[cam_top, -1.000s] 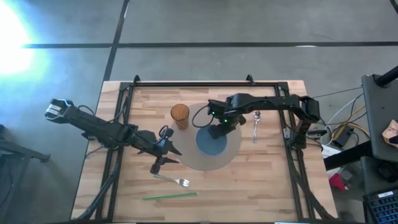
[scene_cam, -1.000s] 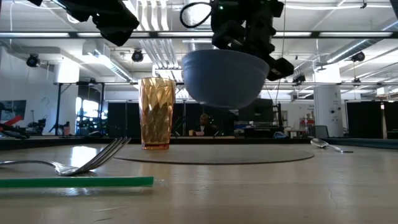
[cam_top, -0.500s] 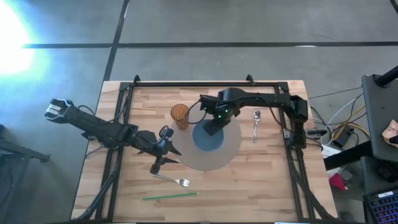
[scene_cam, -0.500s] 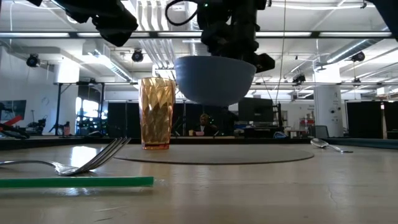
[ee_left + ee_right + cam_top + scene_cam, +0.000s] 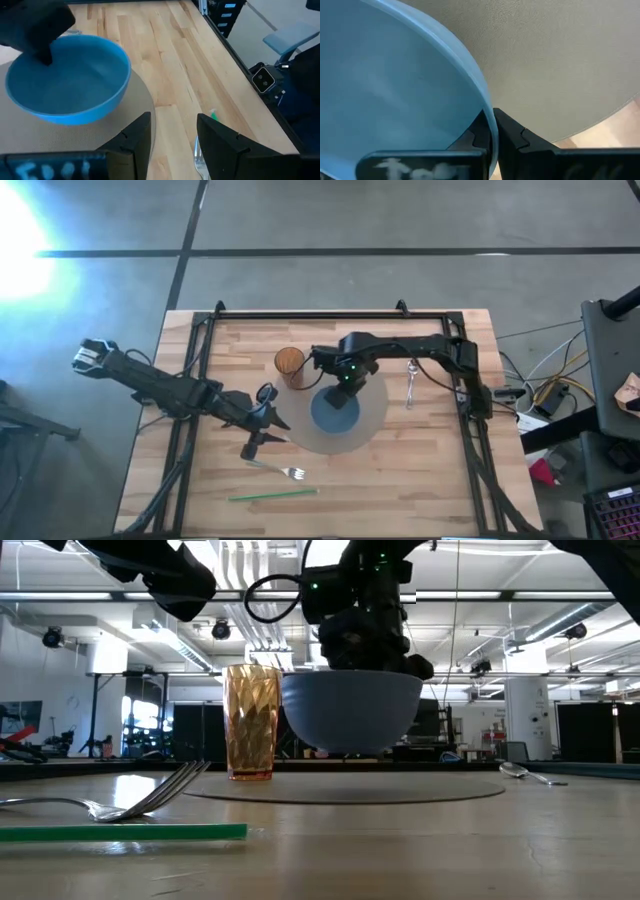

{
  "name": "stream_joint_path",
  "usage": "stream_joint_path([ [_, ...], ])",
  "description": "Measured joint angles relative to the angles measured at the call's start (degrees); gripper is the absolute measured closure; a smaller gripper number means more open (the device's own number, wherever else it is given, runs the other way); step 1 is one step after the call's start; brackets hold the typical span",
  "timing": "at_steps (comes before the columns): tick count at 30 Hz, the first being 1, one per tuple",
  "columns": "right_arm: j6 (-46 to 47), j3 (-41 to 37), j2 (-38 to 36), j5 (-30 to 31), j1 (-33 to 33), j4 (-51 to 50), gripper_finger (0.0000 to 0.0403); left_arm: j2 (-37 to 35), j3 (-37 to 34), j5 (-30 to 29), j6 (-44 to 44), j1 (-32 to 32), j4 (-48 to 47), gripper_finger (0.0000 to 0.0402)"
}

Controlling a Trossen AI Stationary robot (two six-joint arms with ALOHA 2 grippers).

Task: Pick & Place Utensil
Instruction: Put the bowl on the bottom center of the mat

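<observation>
A blue bowl (image 5: 335, 411) hangs over the round grey mat (image 5: 368, 420); the low view shows the bowl (image 5: 350, 710) a little above the mat (image 5: 345, 794). My right gripper (image 5: 343, 384) is shut on the bowl's rim. My left gripper (image 5: 172, 145) is open, hovering near the mat's left edge (image 5: 256, 442) and touching nothing. A fork (image 5: 281, 471) and a green straw (image 5: 272, 495) lie flat near the table's near edge. A spoon (image 5: 411, 379) lies to the right of the mat. My right gripper (image 5: 492, 136) pinches the bowl's rim (image 5: 489, 120) on its far side, one finger inside the bowl and one outside. The fingers come from above, pointing down. The bowl is lifted clear of the mat and hangs roughly level, open side up.
An amber ribbed cup (image 5: 289, 366) stands upright at the mat's far-left edge, close to the bowl (image 5: 251, 720). A black frame rail (image 5: 310, 313) runs along the table's far edge. Bare wood lies on the near right part of the table (image 5: 410, 480).
My right gripper has carried the bowl down toward the mat and slightly toward the table's left, staying shut on the rim. The bowl now hangs lower, just above the mat.
</observation>
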Motion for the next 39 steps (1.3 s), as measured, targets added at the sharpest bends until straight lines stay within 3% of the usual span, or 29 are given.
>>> stream_joint_path([
  [13,-2.0,-0.3,2.2,2.5,0.5,0.2,0.0394,0.0,-0.2,0.0,-4.3,0.0,-3.9,0.025],
  [39,-6.1,-0.6,4.3,3.9,0.9,1.0,0.0394,0.0,-0.2,0.0,-4.2,0.0,-3.7,0.025],
])
